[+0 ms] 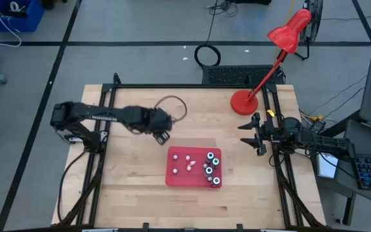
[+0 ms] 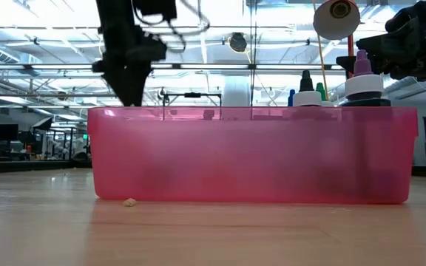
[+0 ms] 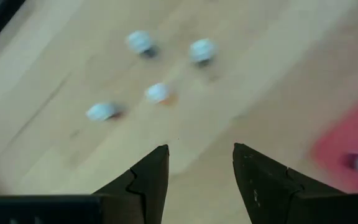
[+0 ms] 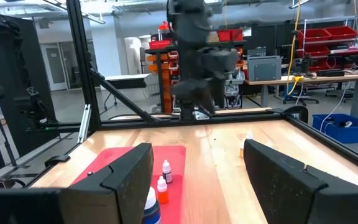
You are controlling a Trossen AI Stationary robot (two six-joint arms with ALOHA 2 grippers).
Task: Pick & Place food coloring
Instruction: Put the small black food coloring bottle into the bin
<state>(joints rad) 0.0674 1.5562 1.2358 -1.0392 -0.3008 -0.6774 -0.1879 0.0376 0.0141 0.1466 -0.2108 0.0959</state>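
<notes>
The left gripper (image 1: 162,133) hangs with fingers apart and empty, just up-left of the red tray (image 1: 172,177), so this looks like the reach before a pick. Some food coloring bottles (image 1: 211,169) stand inside the tray, mostly at its right end, and four small ones on the bare table. Next it must travel away from the tray and drop onto one bottle on the table without knocking its neighbours. The right gripper (image 1: 255,134) waits open by the table's right edge, near the red lamp (image 1: 242,102).

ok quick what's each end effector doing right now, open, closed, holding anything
Left end effector: open, empty, above the table beside the red tray.
Right end effector: open, empty, waiting at the table's right edge.
</notes>
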